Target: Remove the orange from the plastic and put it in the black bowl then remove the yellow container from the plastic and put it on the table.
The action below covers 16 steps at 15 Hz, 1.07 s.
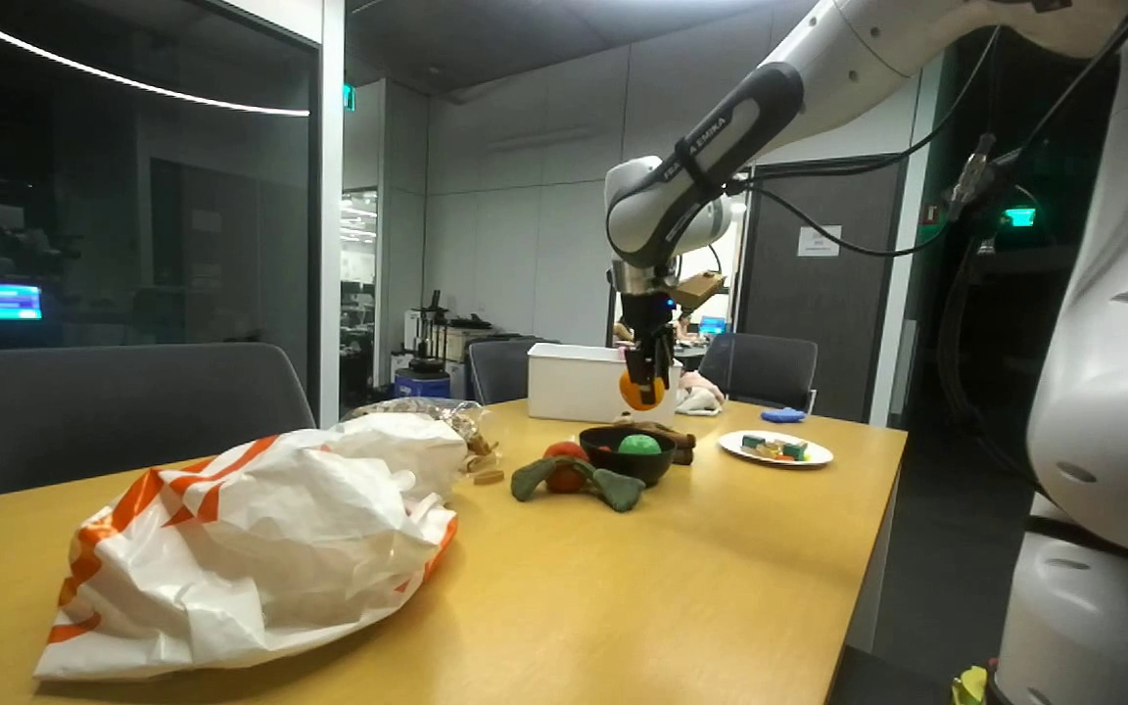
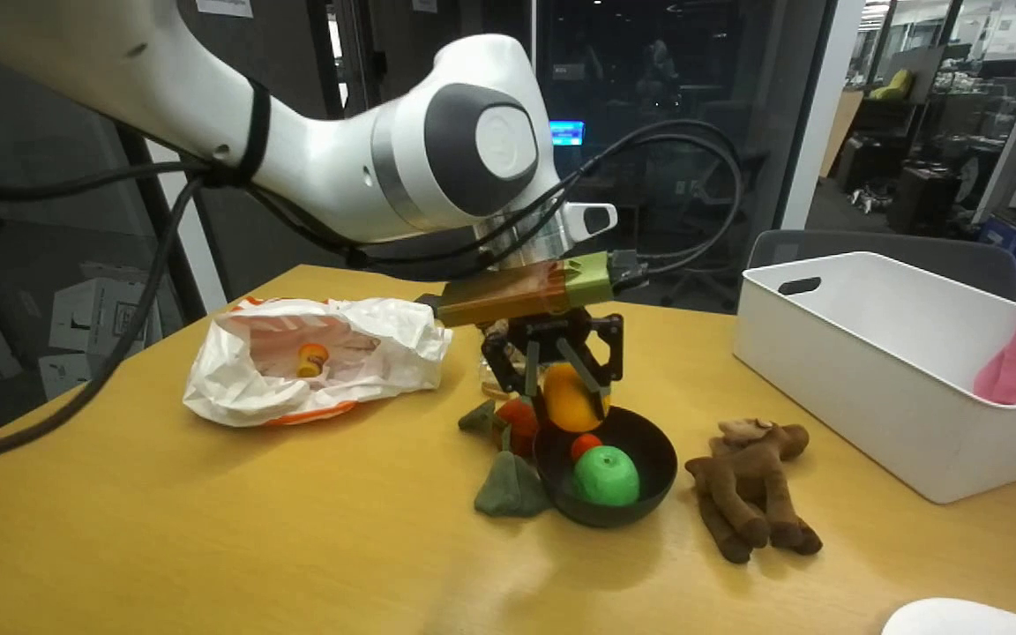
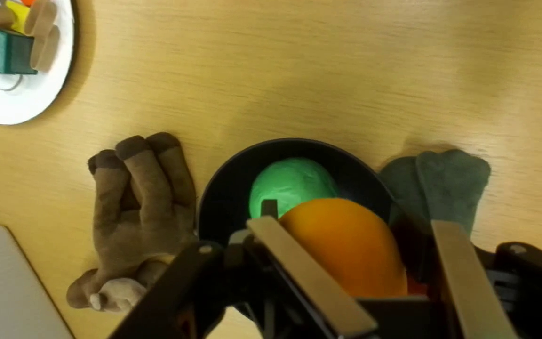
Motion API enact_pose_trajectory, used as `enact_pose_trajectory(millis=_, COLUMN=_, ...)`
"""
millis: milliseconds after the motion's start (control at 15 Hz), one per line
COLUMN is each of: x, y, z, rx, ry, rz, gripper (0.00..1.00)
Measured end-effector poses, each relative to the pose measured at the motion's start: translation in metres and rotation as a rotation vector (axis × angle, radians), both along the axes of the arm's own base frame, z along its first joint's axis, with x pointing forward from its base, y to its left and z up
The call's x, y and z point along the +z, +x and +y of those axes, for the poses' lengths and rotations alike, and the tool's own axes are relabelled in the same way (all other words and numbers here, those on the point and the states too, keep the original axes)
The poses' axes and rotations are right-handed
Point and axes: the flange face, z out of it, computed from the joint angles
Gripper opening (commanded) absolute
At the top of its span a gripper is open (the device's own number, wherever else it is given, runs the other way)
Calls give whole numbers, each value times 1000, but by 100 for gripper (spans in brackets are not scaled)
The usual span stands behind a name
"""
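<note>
"Orange (image 2: 566,401), round and bright: where does it sit relative to the tool (image 2: 571,414)?"

"Right between the two long fingers (image 3: 311,276). The tool is clamped on it, one finger to each side, tips pointing down."

"And what is underneath?"

"The round black bowl (image 2: 645,434). In an exterior view the orange (image 1: 630,390) hangs above the rim, apart from it, and in the wrist view it covers part of the round green ball (image 3: 294,181) inside."

"Anything with the ball?"

"A small red ball (image 2: 586,446), close by; whether they touch I cannot tell."

"And the small yellow-and-orange cylindrical container (image 2: 312,360)?"

"Inside the crumpled white plastic bag (image 2: 407,357) with orange stripes, visible through the open mouth, well apart from the tool."

"What is around the bowl?"

"On one side, a brown plush animal (image 2: 750,489); on the other, a dark green leaf-shaped fabric piece (image 2: 510,489) near a red round piece (image 2: 519,422). Beyond the animal is a long white box (image 2: 825,366) with handle holes."

"And the round white plate (image 3: 19,109)?"

"Well apart from the bowl, carrying small green and tan pieces, on the same yellow wooden worktop (image 2: 296,529)."
</note>
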Motion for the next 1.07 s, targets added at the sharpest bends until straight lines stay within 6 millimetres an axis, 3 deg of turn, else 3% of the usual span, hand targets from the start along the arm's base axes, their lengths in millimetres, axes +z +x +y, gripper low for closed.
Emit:
enact_pose_trajectory(millis=200, x=-18, y=11, z=-12, rx=17, ry=-21, rz=-55, gripper=36)
enact_pose_trajectory(millis=267, x=-24, y=16, z=-14, rx=30, ry=-30, rz=-73, gripper=67)
enact_pose_trajectory(millis=333, x=-30, y=19, z=-16, rx=35, ry=-38, rz=-89, gripper=87)
enact_pose_trajectory(millis=467, x=-39, y=25, z=-19, rx=35, ry=-44, rz=-122, gripper=99)
enact_pose_trajectory(millis=800, x=-38, y=36, z=-14, rx=9, ry=7, rz=-228, gripper=100)
enact_pose_trajectory(millis=933, x=-29, y=44, z=2, rx=27, ry=64, rz=-288, gripper=100)
enact_pose_trajectory(millis=1067, x=-22, y=55, z=38, rx=95, ry=140, rz=-315, gripper=100)
